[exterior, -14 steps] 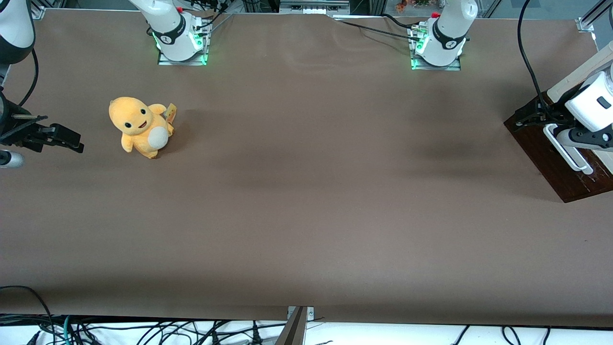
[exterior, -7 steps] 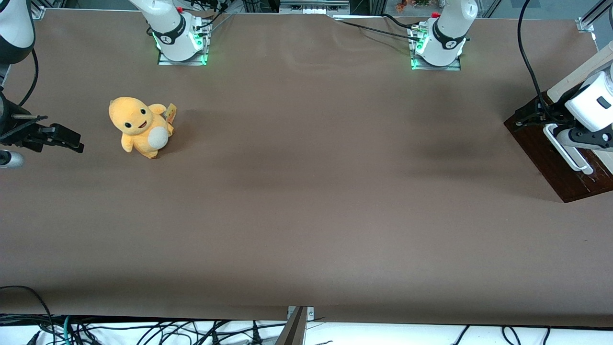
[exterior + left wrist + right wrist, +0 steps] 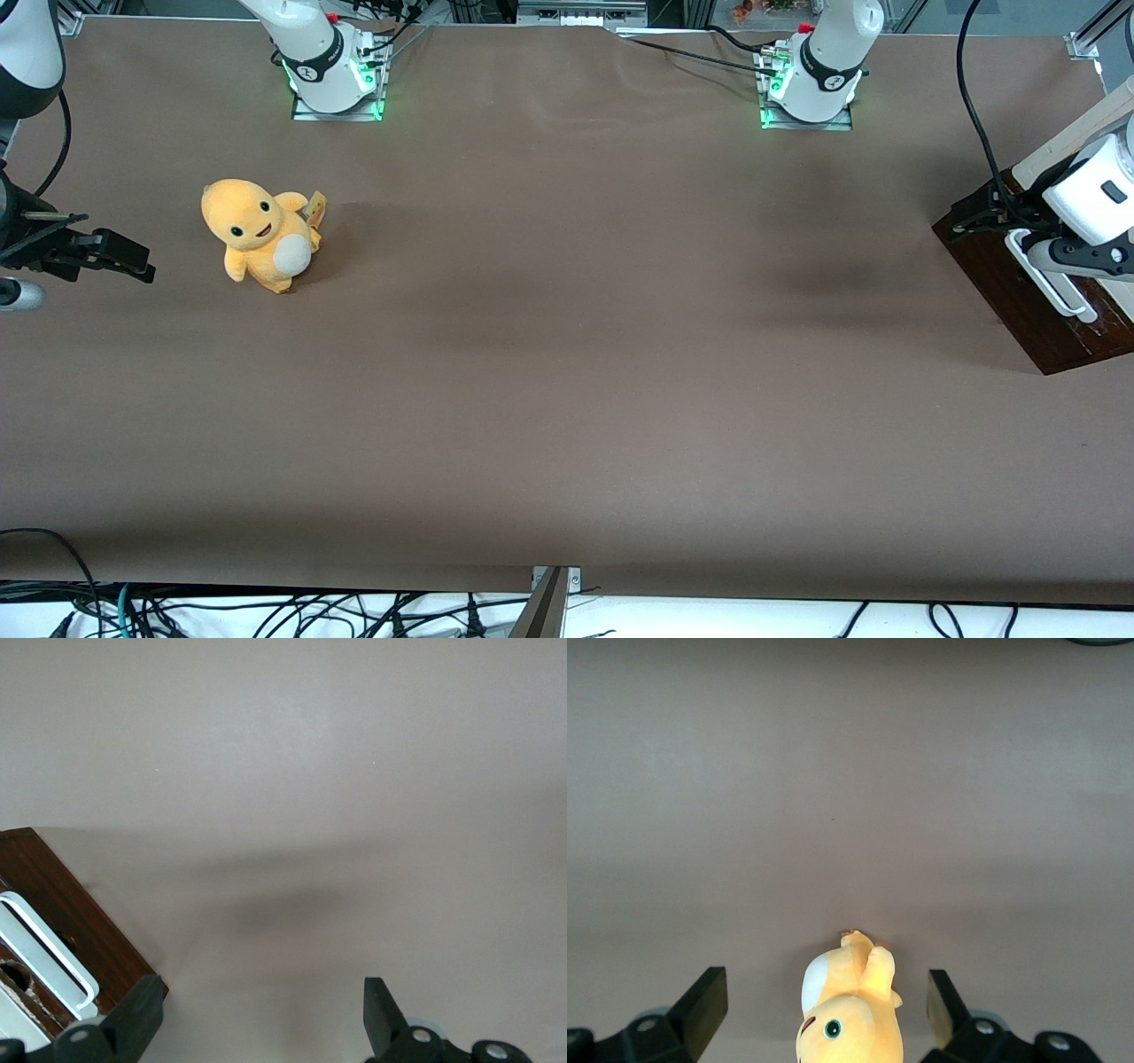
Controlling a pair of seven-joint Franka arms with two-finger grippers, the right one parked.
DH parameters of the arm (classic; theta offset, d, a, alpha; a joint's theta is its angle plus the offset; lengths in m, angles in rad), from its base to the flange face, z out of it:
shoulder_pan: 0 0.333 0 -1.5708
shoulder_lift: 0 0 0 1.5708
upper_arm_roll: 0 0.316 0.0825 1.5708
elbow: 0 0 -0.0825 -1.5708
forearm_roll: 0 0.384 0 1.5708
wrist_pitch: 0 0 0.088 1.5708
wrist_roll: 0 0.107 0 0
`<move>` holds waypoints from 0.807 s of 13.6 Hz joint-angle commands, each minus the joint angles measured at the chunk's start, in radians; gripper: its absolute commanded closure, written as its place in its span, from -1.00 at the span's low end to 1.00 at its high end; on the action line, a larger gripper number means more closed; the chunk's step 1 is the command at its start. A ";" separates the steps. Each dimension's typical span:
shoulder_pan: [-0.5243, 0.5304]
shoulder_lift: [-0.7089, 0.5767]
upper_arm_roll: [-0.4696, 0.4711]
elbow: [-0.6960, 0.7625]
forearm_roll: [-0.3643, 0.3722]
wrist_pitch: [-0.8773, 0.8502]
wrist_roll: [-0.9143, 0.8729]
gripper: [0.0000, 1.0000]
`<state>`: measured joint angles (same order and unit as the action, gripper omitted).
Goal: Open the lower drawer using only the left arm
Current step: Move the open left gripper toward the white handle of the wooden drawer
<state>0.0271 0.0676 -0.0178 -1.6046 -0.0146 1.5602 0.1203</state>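
The lower drawer's dark brown front (image 3: 1005,297) with its long white bar handle (image 3: 1054,283) stands at the working arm's end of the table. The left arm (image 3: 1094,190) reaches over it, its looping black cable above. Its black gripper (image 3: 974,213) sits at the end of the drawer front farther from the front camera, beside the handle and not on it. In the left wrist view the gripper (image 3: 263,985) is open and empty over bare table, one fingertip (image 3: 146,992) next to the drawer front's corner (image 3: 75,908) and the handle (image 3: 44,943).
An orange plush toy (image 3: 261,235) sits toward the parked arm's end of the table and shows in the right wrist view (image 3: 850,1010). Two arm bases (image 3: 337,75) (image 3: 811,84) stand along the table's back edge. The cabinet's cream top panel (image 3: 1063,133) rises above the drawer.
The left arm's white wrist has stayed in place. The drawer and the plush toy have not moved.
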 commanded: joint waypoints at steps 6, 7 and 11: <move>-0.009 0.092 -0.013 -0.003 0.036 -0.043 -0.156 -1.00; -0.010 0.107 -0.013 -0.003 0.051 -0.046 -0.157 -1.00; -0.015 0.175 -0.014 0.000 0.197 -0.097 -0.206 -1.00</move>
<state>0.0204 0.2190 -0.0284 -1.6156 0.1237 1.4963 -0.0444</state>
